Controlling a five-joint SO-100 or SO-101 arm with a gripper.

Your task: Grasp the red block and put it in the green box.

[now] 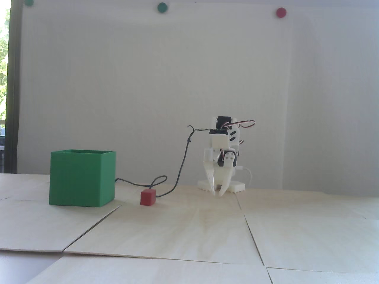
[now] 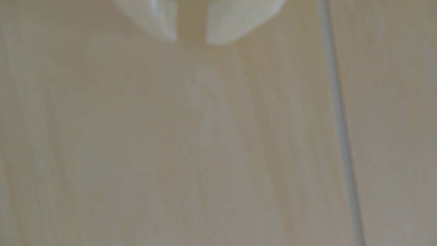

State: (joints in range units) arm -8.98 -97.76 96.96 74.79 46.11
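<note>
The red block [image 1: 147,197] is a small cube on the pale wooden table, just right of the green box [image 1: 80,180] in the fixed view. The box stands upright at the left with its open top up. My white gripper [image 1: 217,193] points down at the table right of the block, well apart from it. Its jaws stand a little apart with nothing between them. In the blurred wrist view the gripper [image 2: 191,42] enters from the top edge over bare wood. Block and box are out of that view.
A black cable [image 1: 183,159] hangs from the arm and loops on the table behind the block and toward the box. Panel seams [image 2: 340,123] cross the table. Round green [image 1: 162,7] and red [image 1: 281,12] dots sit on the white wall.
</note>
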